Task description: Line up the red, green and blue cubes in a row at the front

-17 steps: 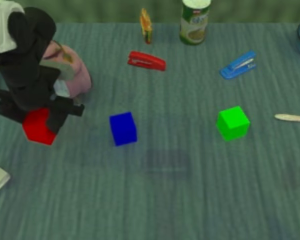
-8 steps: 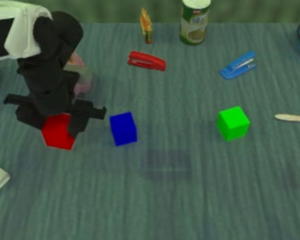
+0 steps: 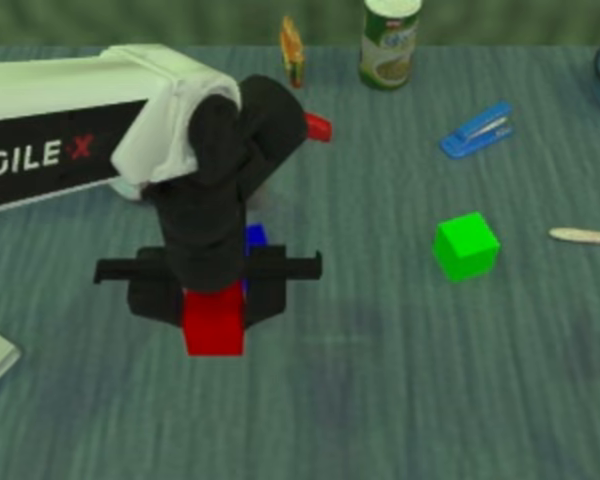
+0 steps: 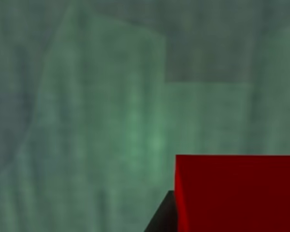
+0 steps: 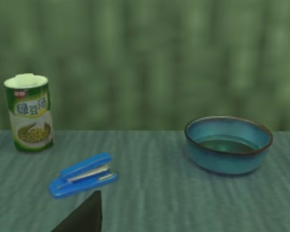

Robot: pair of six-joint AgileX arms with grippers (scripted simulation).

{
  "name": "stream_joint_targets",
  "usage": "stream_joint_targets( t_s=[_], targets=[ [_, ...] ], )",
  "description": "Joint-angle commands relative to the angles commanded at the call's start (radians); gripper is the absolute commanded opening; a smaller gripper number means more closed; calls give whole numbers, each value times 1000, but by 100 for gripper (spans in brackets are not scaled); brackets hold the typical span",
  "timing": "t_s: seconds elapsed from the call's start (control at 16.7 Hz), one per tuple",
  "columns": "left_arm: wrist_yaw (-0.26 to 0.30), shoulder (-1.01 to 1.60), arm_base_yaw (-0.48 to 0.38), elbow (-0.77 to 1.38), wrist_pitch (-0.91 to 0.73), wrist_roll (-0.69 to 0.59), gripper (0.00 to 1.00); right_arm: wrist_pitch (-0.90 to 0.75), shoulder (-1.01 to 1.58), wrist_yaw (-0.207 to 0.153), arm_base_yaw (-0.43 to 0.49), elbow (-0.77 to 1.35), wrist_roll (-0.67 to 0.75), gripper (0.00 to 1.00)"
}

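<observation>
**Red cube carried toward the front row**

The left arm (image 3: 100, 150) fills the upper left of the top view, reaching across toward the centre. Its size hides most of what lies beneath it: only the tip of the red stapler (image 3: 318, 126) shows at the arm's right edge, and only a sliver of the blue cube (image 3: 255, 236) peeks out just above the gripper bar.

The left gripper (image 3: 213, 310) sits left of centre, fingers clamped on the red cube (image 3: 214, 325), which pokes out below the black fingers. In the left wrist view the cube (image 4: 237, 193) fills the lower right corner with bare table behind it, so it looks lifted, presumably to be carried clear of the blue cube to a spot at the front.

The green cube (image 3: 466, 245) rests alone right of centre, well apart from the other two, not yet lined up.

The right arm is out of the top view; its gripper's state cannot be told. Its wrist view shows the can (image 5: 30, 112), blue stapler (image 5: 83, 175) and bowl (image 5: 228, 144).
</observation>
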Motion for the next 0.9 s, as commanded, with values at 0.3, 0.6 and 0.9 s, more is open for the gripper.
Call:
stream_joint_targets(
  t_s=[0.3, 0.6, 0.9],
  targets=[
    [-4, -34, -63, -19, 3, -84, 0, 0, 0, 0, 0, 0, 0, 100],
    [-4, -14, -58, -44, 45, -81, 0, 0, 0, 0, 0, 0, 0, 100],
    [-3, 55, -60, -163, 243, -81, 0, 0, 0, 0, 0, 0, 0, 100]
  ],
)
